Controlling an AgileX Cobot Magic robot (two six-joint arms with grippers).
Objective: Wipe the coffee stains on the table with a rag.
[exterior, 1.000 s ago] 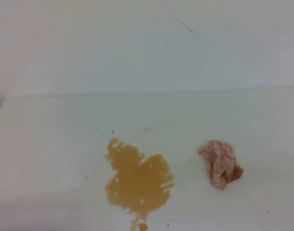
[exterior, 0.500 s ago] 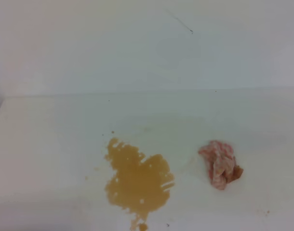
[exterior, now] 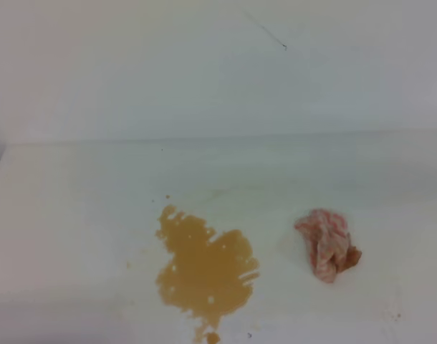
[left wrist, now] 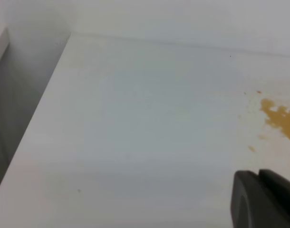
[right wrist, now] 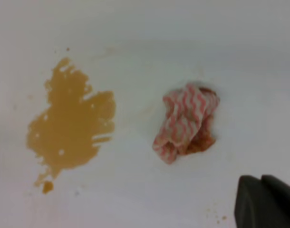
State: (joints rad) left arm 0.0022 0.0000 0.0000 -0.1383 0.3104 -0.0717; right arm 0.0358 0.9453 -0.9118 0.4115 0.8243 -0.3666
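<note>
On the white bench (exterior: 75, 201), the rag (exterior: 327, 244) lies wadded, well apart to the right of the coffee stains (exterior: 203, 269), untouched. It looks soft, light and limp, so a pinch over the raised crown of its folds should serve best. The right fingers (right wrist: 264, 202) sit closed and empty near it. The left fingers (left wrist: 261, 199) look closed too.
</note>
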